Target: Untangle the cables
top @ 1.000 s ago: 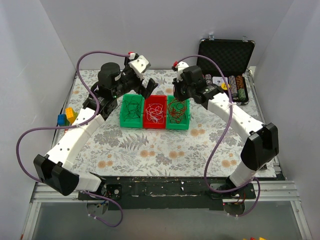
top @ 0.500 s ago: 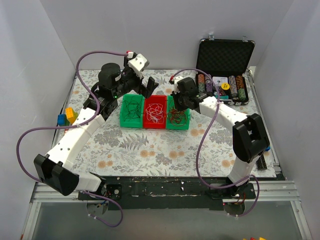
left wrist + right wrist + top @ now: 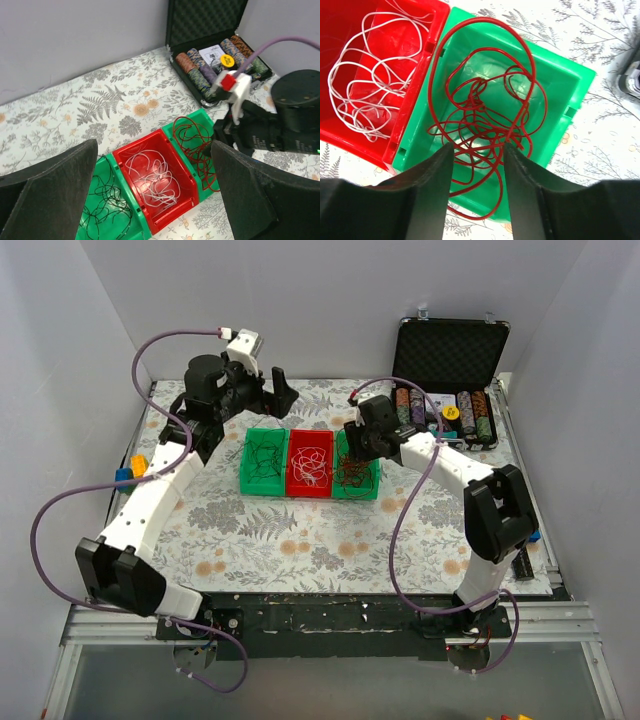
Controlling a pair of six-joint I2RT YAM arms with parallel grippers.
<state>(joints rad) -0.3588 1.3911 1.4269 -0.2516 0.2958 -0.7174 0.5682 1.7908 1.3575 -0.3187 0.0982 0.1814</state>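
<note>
Right gripper: fingers spread over the red cable; nothing pinched.
Left gripper: spread wide, raised behind the bins.
Cables: red in right green bin; white cable in red bin; dark cable in left green bin.
Grasp: pinch one outer loop, not the knot; lift slowly.
Clearance: bin walls close; red loops overhang the rim; open tabletop alongside.

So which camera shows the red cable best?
The right wrist view: the red cable fills the frame, loops distinct, in its green bin. The left wrist view shows it smaller; the top view shows only a small tangle.
</note>
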